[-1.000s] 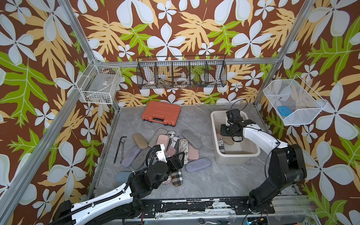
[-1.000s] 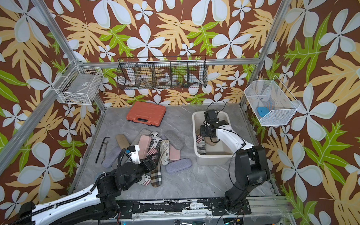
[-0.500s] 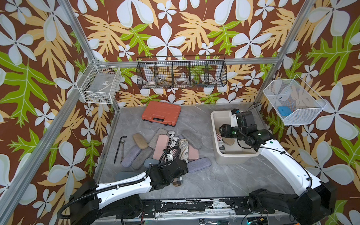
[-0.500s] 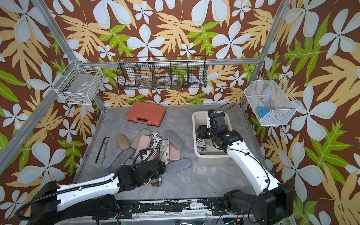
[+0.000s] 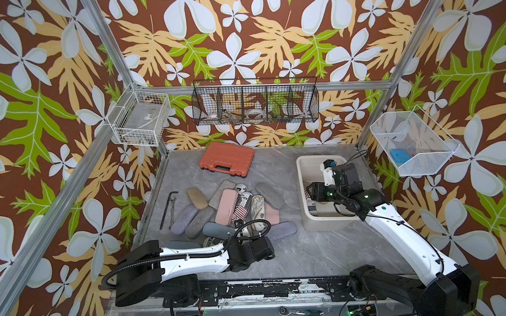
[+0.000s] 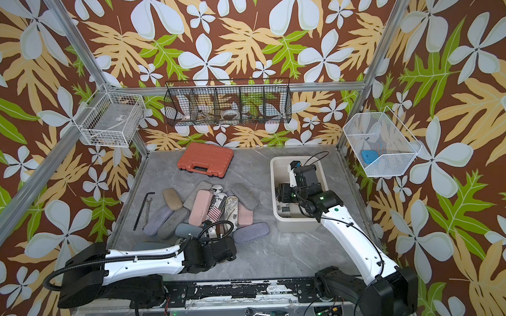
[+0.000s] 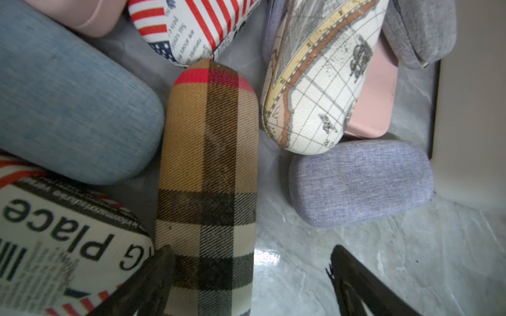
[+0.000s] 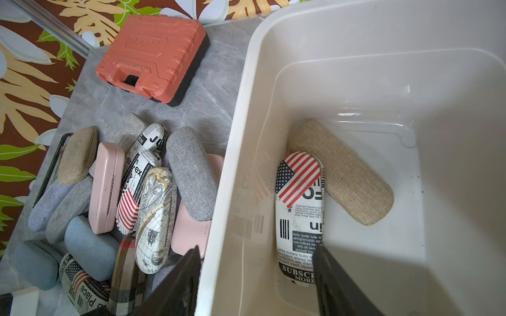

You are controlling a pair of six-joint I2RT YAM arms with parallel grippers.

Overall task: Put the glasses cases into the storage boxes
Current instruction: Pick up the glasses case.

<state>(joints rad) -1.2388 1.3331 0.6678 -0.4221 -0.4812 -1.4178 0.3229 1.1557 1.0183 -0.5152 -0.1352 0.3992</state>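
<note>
Left pincer (image 7: 250, 249) wide, astride plaid case (image 7: 208, 164), not gripping. Right pincer (image 8: 257, 248) apart, empty, over storage box (image 8: 238, 153) wall.

Robot lab cell: aluminium frame (image 5: 347, 86), leaf-print walls (image 5: 241, 34), wire baskets (image 5: 255, 102), marble-look tabletop (image 5: 307, 249).

You will find the cream-white tub (image 5: 301, 174) upright and open-topped, with two cases flat on its floor: a flag-and-newsprint case (image 8: 299, 213) along the wall facing the heap, and a tan woven case (image 8: 345, 175) angled against it, touching. The other cases lie outside that wall in a loose overlapping heap, among them a pink case (image 5: 227, 206), a plaid case (image 7: 208, 177), a map-print case (image 7: 315, 82) and a pale blue case (image 7: 68, 109). The lavender case (image 5: 282, 230) lies nearest the tub, just beside its wall.
</note>
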